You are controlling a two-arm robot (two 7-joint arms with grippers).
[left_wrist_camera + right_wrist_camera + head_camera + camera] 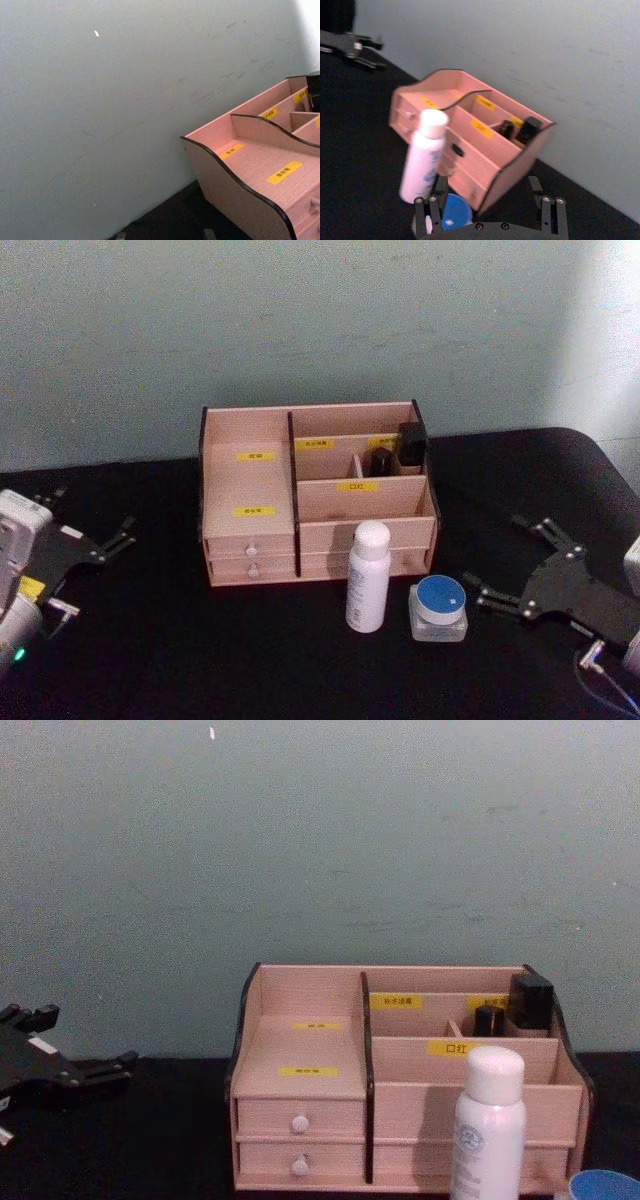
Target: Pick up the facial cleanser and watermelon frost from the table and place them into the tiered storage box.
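Observation:
The facial cleanser [368,575], a white bottle with a rounded cap, stands upright on the black table in front of the tiered storage box [250,490]. Beside it on the right sits the watermelon frost [440,608], a small clear jar with a blue lid. My right gripper [492,555] hovers open just right of the jar, touching nothing. In the right wrist view its fingers [427,210] frame the blue lid [454,215] and the box's near right end. My left gripper [100,568] rests open at the table's far left, well clear of the box.
Two dark items [412,443] stand in the box's back right compartments. A pale wall rises close behind the box. The black table has bare room left of the box and in front of it. The chest view has the bottle [488,1125] at the lower right.

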